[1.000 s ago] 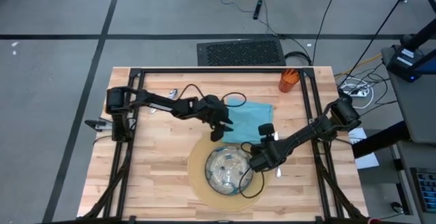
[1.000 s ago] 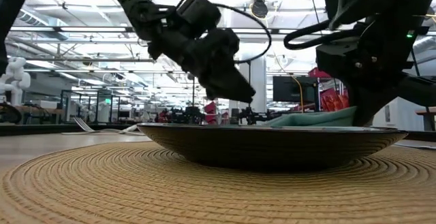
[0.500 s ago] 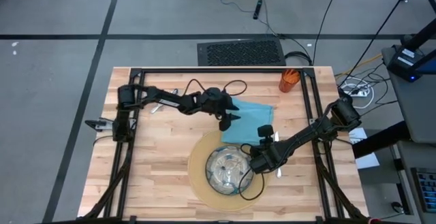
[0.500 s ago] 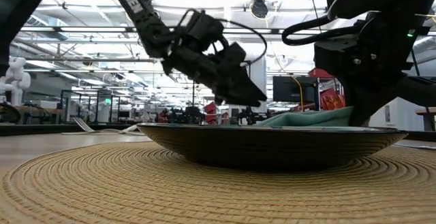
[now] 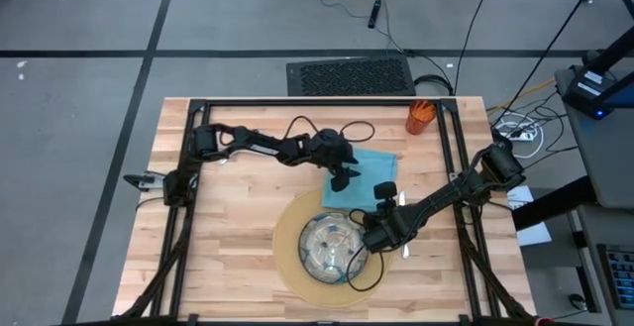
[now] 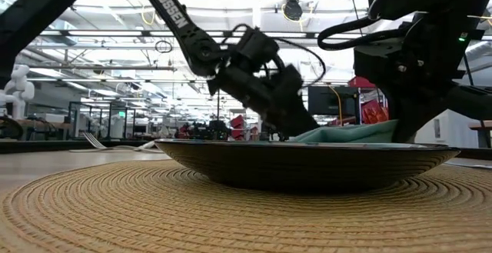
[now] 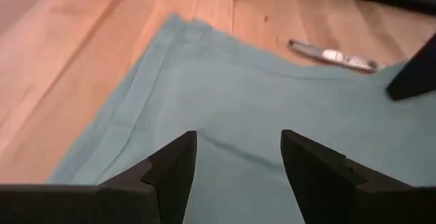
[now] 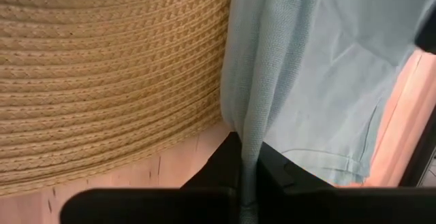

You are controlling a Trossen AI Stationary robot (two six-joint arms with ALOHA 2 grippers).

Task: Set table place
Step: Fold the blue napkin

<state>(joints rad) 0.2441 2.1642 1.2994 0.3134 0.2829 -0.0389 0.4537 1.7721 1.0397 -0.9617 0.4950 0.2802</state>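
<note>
The teal napkin (image 5: pixel 374 165) lies flat on the table (image 5: pixel 228 257), just beyond the round tan mat (image 5: pixel 287 267) that carries the glass bowl (image 5: pixel 332 247). My left gripper (image 5: pixel 346 181) is open and low over the napkin's left part (image 7: pixel 272 101), one finger to either side of a bare patch of cloth; I cannot tell whether it touches. My right gripper (image 5: pixel 371 231) is shut on the napkin's near edge, beside the mat (image 8: pixel 102 60). My right gripper pinches a raised fold of the napkin's near edge (image 8: pixel 246 139) between its two fingers, right beside the mat's rim. The fingers come from above, slanting down from the table's right. The rest of the napkin (image 8: pixel 320 81) lies spread on the table.
An orange cup (image 5: pixel 420 118) stands at the far right corner. A silver utensil (image 7: pixel 334 56) lies on the wood just past the napkin. In the low view a fork (image 6: pixel 94 140) lies far off on the left. Bare wood spreads left of the mat.
My left gripper has gone toward the table's right edge and down, from above the mat's far rim to low over the napkin, its arm stretching out. The napkin and the bowl have stayed where they were.
</note>
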